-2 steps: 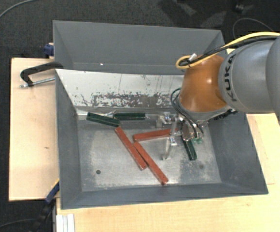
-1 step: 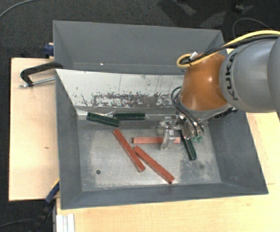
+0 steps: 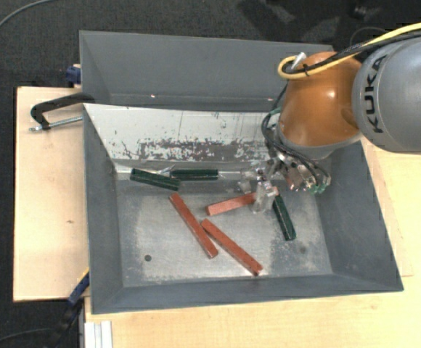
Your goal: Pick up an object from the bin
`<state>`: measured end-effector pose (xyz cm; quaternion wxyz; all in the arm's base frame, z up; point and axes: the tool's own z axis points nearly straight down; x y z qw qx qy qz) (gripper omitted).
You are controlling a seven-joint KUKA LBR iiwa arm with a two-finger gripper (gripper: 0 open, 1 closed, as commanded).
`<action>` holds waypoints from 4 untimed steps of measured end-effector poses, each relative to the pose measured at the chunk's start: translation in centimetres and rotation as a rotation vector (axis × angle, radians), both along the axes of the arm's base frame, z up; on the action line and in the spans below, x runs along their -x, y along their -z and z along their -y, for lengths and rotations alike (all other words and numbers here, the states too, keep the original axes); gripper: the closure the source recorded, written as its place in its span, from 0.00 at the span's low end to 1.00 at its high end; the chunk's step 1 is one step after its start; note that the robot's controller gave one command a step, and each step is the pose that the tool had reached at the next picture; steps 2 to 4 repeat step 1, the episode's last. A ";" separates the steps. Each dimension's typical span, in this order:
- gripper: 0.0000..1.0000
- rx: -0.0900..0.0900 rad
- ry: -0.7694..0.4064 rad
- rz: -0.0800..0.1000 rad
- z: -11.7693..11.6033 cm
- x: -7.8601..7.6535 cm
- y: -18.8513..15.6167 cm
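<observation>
Grey bin floor [image 3: 145,223], pincer [image 3: 266,188] at right end of short red-brown stick [image 3: 229,206]; clenched or released, cannot tell. Centre across it, clear of nearby dark green stick [image 3: 284,220], before lifting.

I work over a grey metal bin [image 3: 101,216], and six sticks lie on its floor. At the foot of the back wall, upper left, are a dark green stick [image 3: 154,179] and a second green stick [image 3: 194,173], their ends close together. In the middle a long red-brown stick [image 3: 193,225] lies diagonal, with another red-brown stick [image 3: 231,246] just beside it at lower right. A short red-brown stick [image 3: 229,206] lies above them, and a third green stick [image 3: 284,219] lies at the right.
</observation>
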<state>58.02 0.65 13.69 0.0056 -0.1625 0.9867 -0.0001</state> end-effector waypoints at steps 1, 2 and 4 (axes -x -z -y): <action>1.00 0.000 0.021 0.006 -0.9 0.5 -14.3; 1.00 0.000 0.021 0.006 -0.9 0.5 -14.3; 1.00 0.000 0.021 0.006 -0.9 0.5 -14.3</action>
